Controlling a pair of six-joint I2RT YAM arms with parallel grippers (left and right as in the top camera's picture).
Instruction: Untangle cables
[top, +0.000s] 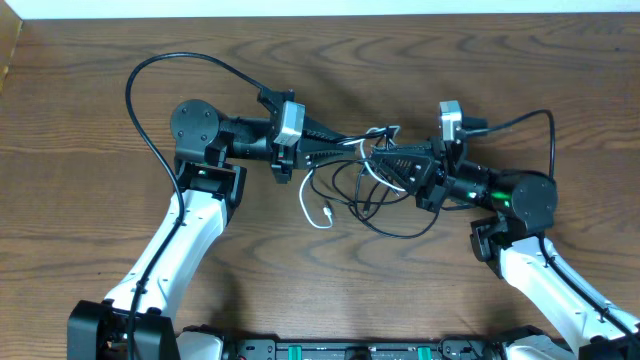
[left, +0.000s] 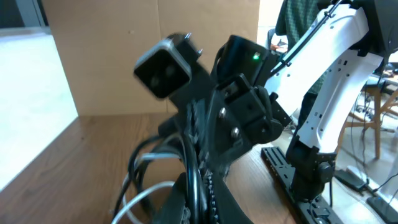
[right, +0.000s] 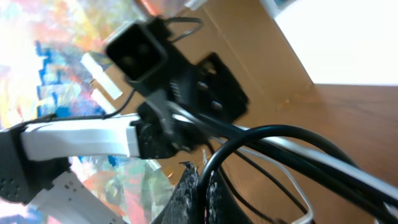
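Observation:
The cables (top: 365, 185) lie in a tangle of thin black loops at the table's middle, lifted between both grippers. One white cable (top: 312, 210) hangs down to the left, its plug end above the wood. My left gripper (top: 345, 143) reaches in from the left and my right gripper (top: 390, 165) from the right, almost tip to tip. In the left wrist view the left gripper (left: 198, 186) is shut on a black cable (left: 194, 155), with the white cable (left: 140, 199) curling beside it. In the right wrist view the right gripper (right: 204, 190) is shut on a black cable loop (right: 249, 134).
The wooden table (top: 100, 60) spreads round the tangle. A thick black arm wire (top: 150, 80) arcs over the left arm, and another (top: 540, 120) over the right. A black rail (top: 350, 350) runs along the front edge. The two wrists are very near each other.

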